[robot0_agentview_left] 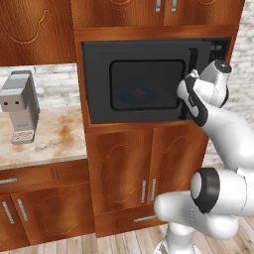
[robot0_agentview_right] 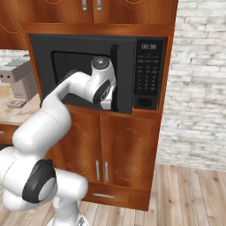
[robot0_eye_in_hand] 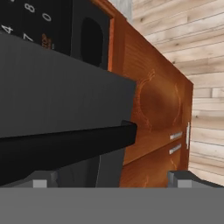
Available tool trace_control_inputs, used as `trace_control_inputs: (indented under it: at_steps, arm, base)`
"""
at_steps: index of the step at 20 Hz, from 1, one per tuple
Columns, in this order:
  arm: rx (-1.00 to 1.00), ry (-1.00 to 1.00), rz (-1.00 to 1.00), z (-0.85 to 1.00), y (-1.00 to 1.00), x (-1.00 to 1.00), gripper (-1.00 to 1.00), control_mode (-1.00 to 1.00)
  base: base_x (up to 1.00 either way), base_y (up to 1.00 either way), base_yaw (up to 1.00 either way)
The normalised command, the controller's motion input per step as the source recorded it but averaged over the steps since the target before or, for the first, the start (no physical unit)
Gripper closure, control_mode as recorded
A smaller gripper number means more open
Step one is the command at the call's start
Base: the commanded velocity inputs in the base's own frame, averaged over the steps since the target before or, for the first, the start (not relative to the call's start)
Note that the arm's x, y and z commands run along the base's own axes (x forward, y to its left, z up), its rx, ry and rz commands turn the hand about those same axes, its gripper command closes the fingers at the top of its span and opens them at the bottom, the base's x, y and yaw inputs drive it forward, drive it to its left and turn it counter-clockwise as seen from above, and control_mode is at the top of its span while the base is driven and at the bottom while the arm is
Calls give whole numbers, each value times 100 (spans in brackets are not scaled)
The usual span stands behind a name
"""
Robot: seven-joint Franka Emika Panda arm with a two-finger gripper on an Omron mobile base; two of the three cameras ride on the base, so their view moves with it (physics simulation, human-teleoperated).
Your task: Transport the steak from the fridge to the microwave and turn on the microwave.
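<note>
Gripper (robot0_eye_in_hand: 109, 181), fingers apart, is pushing the microwave (robot0_agentview_right: 95, 70) door (robot0_agentview_left: 134, 82) shut; next, the keypad (robot0_agentview_right: 147, 70) start button needs pressing.

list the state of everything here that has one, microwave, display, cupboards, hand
microwave: door nearly shut, standing slightly ajar at its handle edge
microwave display: lit, showing digits
hand: at the door's handle edge, fingers spread, holding nothing
cabinet doors below the microwave: shut
upper cabinet doors: shut
coffee machine: upright on the counter, nothing under its spout
</note>
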Motion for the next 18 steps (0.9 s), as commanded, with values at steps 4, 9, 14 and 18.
trace_control_inputs:
  at_steps: [4, 9, 14, 18]
  arm:
    - [0, 0, 10, 0, -5, 36, -100, -100]
    - [0, 0, 6, -5, -4, 41, -100, -100]
    - [0, 0, 3, -8, -4, 41, -100, -100]
    - [0, 0, 2, -11, -2, 45, -100, -100]
  base:
    - [0, 0, 0]
    - [0, 0, 0]
    - [0, 0, 0]
    - [0, 0, 0]
